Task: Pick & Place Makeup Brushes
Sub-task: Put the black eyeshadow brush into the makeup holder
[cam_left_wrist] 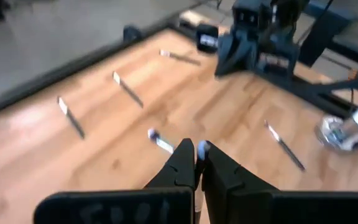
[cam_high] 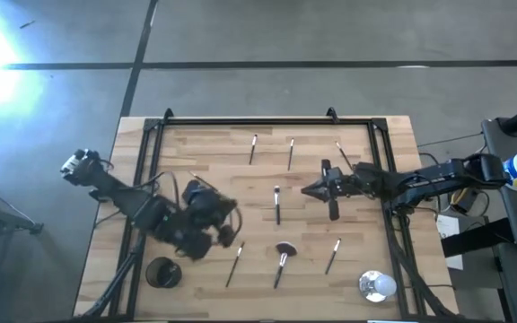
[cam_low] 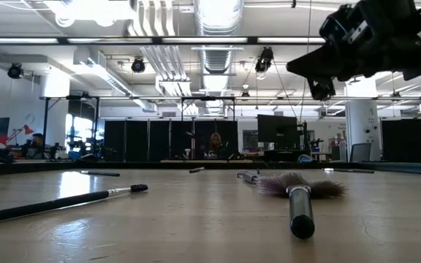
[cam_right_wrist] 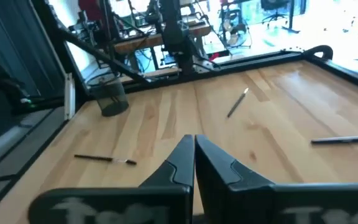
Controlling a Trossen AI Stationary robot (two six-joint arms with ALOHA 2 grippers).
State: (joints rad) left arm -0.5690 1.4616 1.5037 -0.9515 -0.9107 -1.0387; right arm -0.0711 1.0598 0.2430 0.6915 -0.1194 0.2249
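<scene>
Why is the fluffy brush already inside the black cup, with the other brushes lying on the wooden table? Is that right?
Not quite. The fluffy brush is not in the black cup; it lies flat on the wooden table, well apart from the cup, as the high view shows. The other brushes do lie on the table.

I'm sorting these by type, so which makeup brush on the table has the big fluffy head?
The brush lying near the table's front edge, between two thin brushes; it alone has a wide, fanned reddish-brown head.
</scene>
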